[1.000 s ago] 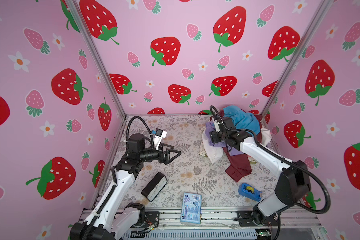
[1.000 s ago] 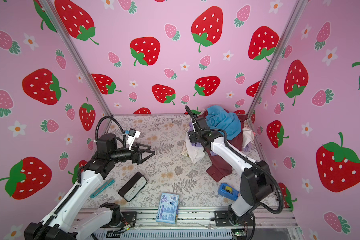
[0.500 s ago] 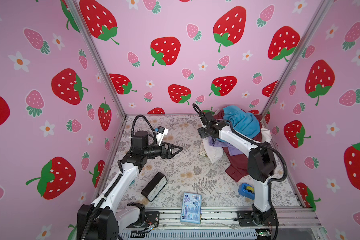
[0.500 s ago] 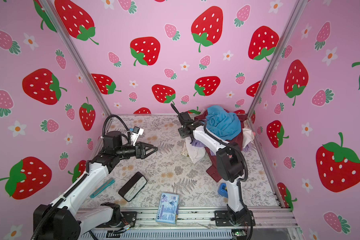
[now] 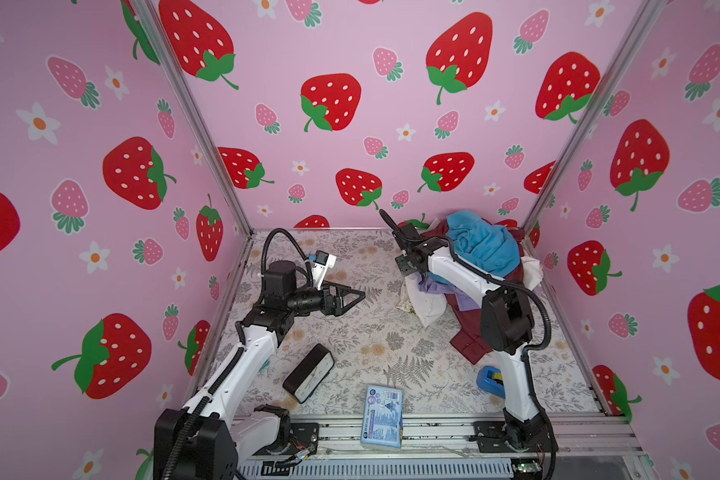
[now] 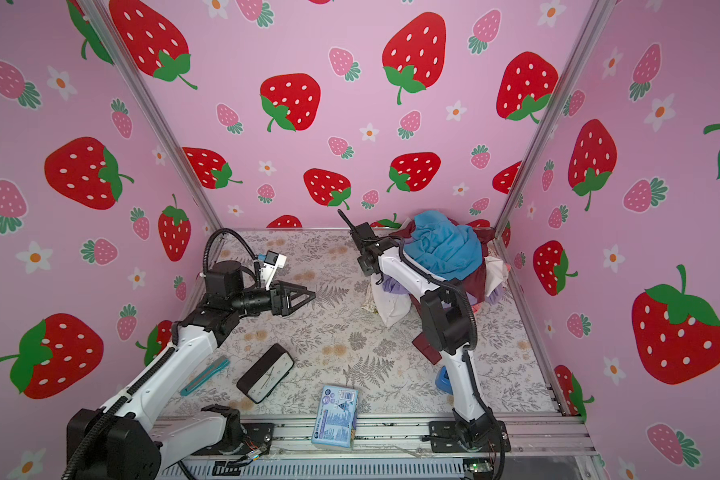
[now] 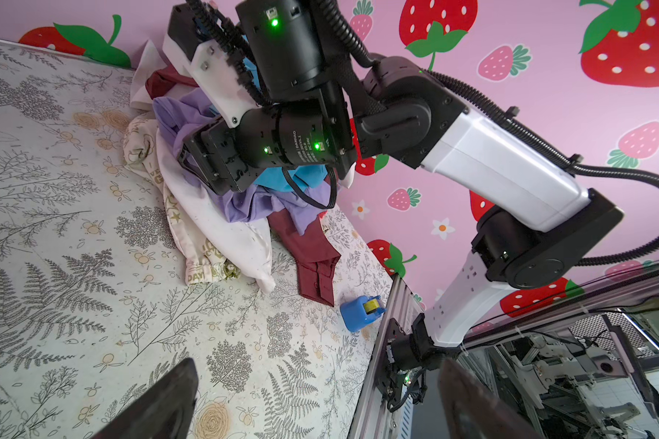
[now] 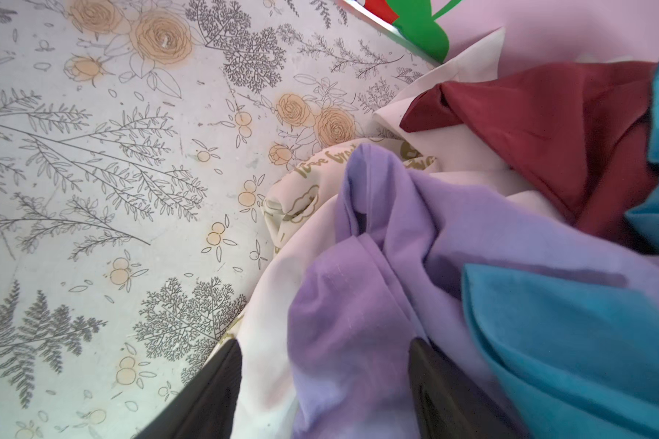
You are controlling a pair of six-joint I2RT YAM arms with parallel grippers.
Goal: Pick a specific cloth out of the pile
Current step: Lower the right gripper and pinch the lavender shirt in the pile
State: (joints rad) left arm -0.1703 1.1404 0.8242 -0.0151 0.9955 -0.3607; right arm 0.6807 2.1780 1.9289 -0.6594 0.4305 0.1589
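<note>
Right fingers (image 8: pixel 206 399) (spread apart) astride the cloth (image 8: pixel 358 304)

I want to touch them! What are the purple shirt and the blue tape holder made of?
Purple shirt: probably soft matte fabric, maybe cotton; it folds and creases. Tape holder: likely hard smooth plastic; it keeps crisp, rigid edges.

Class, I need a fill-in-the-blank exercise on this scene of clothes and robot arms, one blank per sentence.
Topmost on the pile lies a bright ___ garment.
The lavender cloth sits between the open fingers of the ___ tool.
The blue tape dispenser sits on the table beside the collar of the ___ shirt.
Missing words: blue; right; maroon.
</note>
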